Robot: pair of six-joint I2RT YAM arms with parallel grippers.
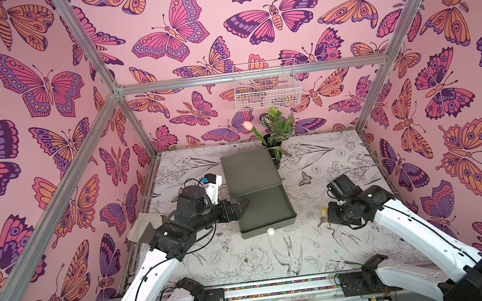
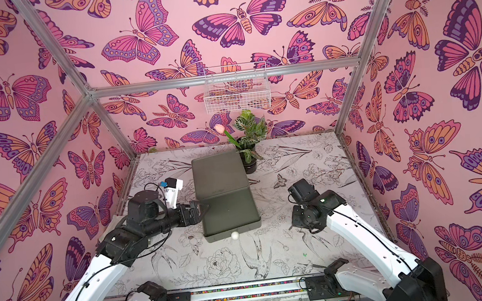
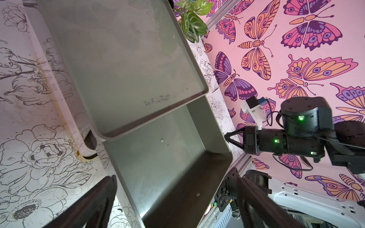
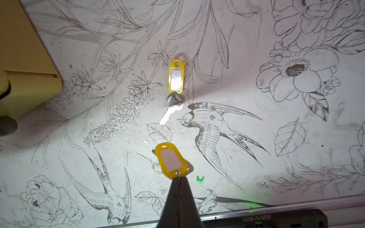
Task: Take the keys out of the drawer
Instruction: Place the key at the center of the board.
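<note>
Hunting for print turns up one item: a serial code [image 4: 256, 219] on the black bar [image 4: 296, 221] at the bench's front edge. It is seen upside down in the right wrist view and starts JG25; the later characters are unsure. Both yellow tags carry plain white paper inserts.

The right pincer [image 4: 178, 178] is pressed fully shut on the ring of the hanging key [image 4: 172, 160], which dangles above the bench [image 4: 256, 138] right at the fingertips. Its tag's long axis runs straight on from the pincer, hole end farthest from the tips, with a sliver of metal key showing behind.

The lying key [image 4: 176, 77] rests flat on the bench, apart from that pincer. In a top view the lying key [image 1: 323, 213] sits between the drawer [image 1: 266, 212] and the right arm, near the drawer's front right corner. Its tag lies roughly front to back, free end toward the back edge. The blade slants toward the front edge and the left.

The left pincer [image 1: 243, 203] stands spread wide, holding nothing, at the left wall of the pulled-out drawer.
</note>
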